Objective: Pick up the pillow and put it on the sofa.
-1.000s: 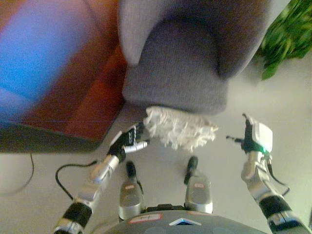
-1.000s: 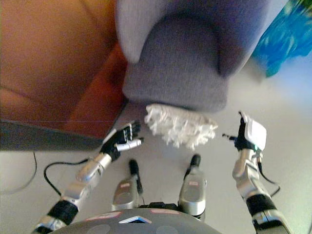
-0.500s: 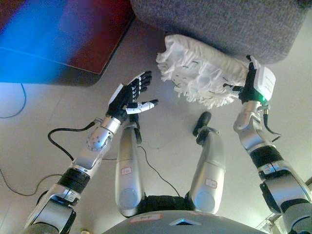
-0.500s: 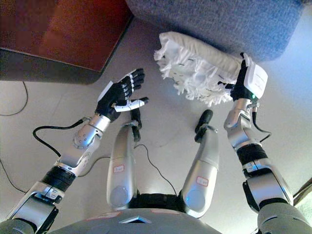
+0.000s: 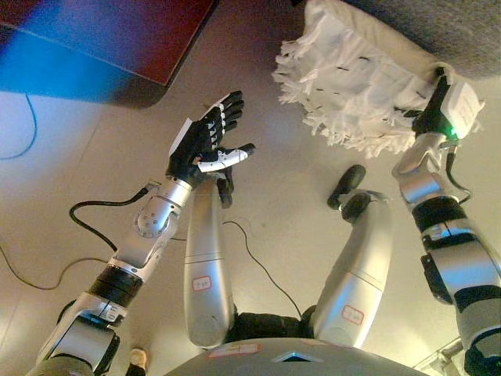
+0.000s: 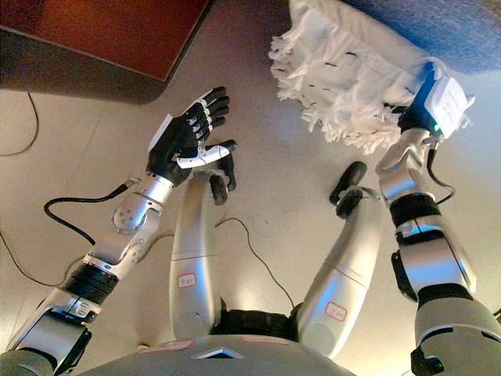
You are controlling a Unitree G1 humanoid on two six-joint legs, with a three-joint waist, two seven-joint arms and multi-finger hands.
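A white fringed pillow (image 5: 352, 86) lies on the floor against the front of a grey sofa (image 5: 462, 31) at the top right; it also shows in the right eye view (image 6: 352, 74). My left hand (image 5: 205, 141) is open with fingers spread, above the floor, well left of the pillow and apart from it. My right hand (image 5: 435, 106) is at the pillow's right end, touching its fringe; its fingers are hidden against the pillow.
A dark red rug or low surface (image 5: 117, 39) with a dark edge lies at the top left. Pale floor (image 5: 63, 180) surrounds it.
The camera has tilted further down, so the sofa has slid up partly out of view. My right hand stays at the pillow's right end. My left hand stays open, left of the pillow.
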